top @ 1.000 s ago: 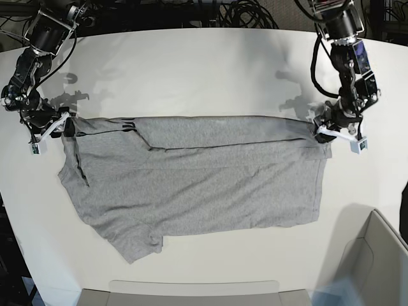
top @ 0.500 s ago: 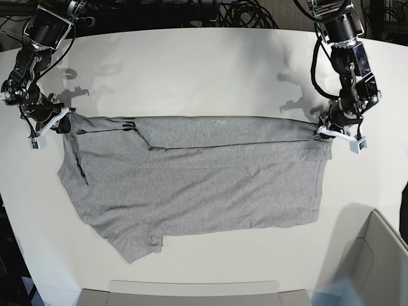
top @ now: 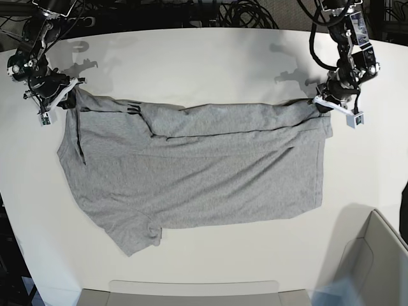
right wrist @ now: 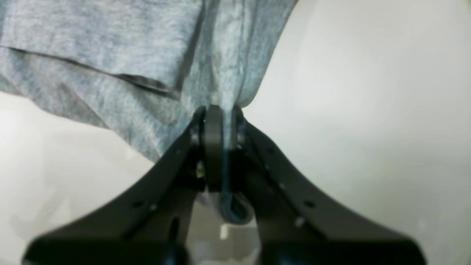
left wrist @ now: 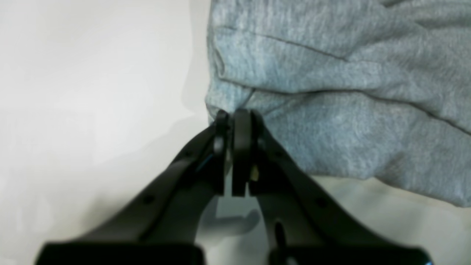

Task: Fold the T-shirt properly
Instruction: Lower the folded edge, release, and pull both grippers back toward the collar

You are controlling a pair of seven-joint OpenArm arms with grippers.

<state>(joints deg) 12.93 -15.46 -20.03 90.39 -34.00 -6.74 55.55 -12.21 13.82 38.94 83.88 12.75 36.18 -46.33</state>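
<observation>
Our left gripper [left wrist: 233, 121] and right gripper [right wrist: 217, 117] pinch the T-shirt [top: 191, 166] corners tight; pulling unevenly could make one corner slip out.

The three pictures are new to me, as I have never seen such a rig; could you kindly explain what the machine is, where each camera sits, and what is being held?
This is a robot with two arms working over a white table. The base view looks down on the whole scene; the other two views come from cameras mounted on each wrist, looking along the black fingers. A grey T-shirt lies spread on the table, its far edge folded over. The left gripper, on the right side of the base view, is shut on one far corner of the shirt; its wrist view shows the fabric pinched at the closed tips. The right gripper is shut on the opposite far corner, with cloth caught at its tips. A grey bin sits at the near corner.
</observation>
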